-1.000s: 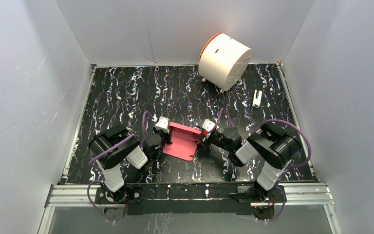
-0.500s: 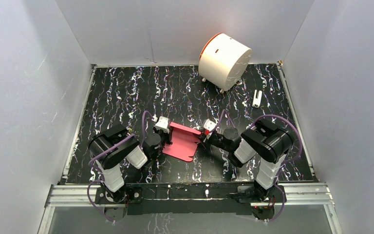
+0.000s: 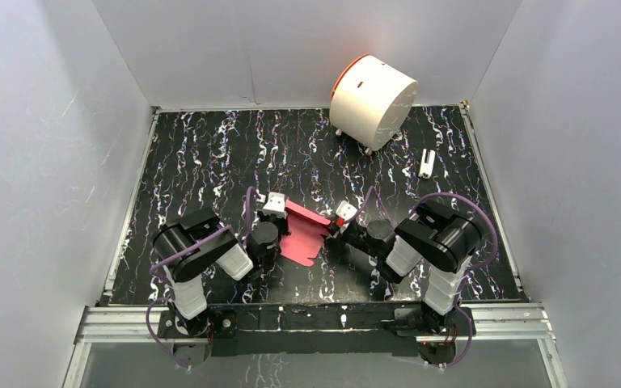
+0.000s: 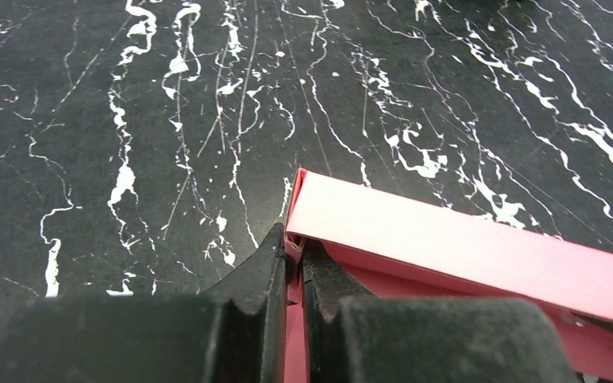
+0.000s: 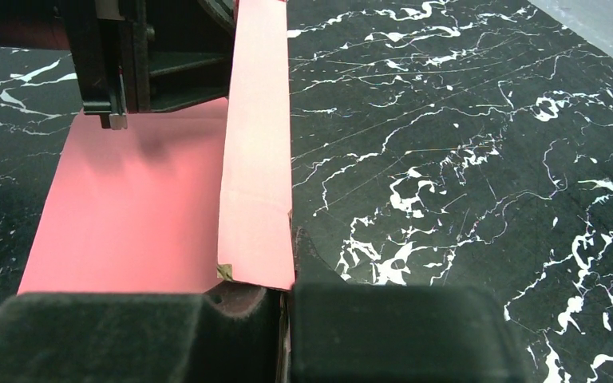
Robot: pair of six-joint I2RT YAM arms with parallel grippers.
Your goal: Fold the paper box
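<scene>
The paper box [image 3: 303, 234] is a pink-red cardboard sheet, partly folded, lying between the two arms on the black marbled table [image 3: 210, 153]. My left gripper [image 3: 278, 213] is shut on its left end. In the left wrist view the jaws [image 4: 294, 257] pinch a thin pink flap, and a folded side wall of the box [image 4: 463, 247] runs off to the right. My right gripper [image 3: 336, 223] is shut on the box's right end. In the right wrist view its jaws [image 5: 284, 294] clamp the upright wall's corner, and the box's flat panel [image 5: 136, 207] lies to the left.
A large white cylinder with an orange rim [image 3: 372, 101] lies at the back right. A small white object [image 3: 427, 163] rests near the right wall. Grey walls enclose the table on three sides. The left gripper's body [image 5: 128, 64] shows at the top of the right wrist view.
The right gripper's jaws have closed onto the box's right end. The left arm has shifted right, and the sheet between the grippers looks narrower and more folded.
</scene>
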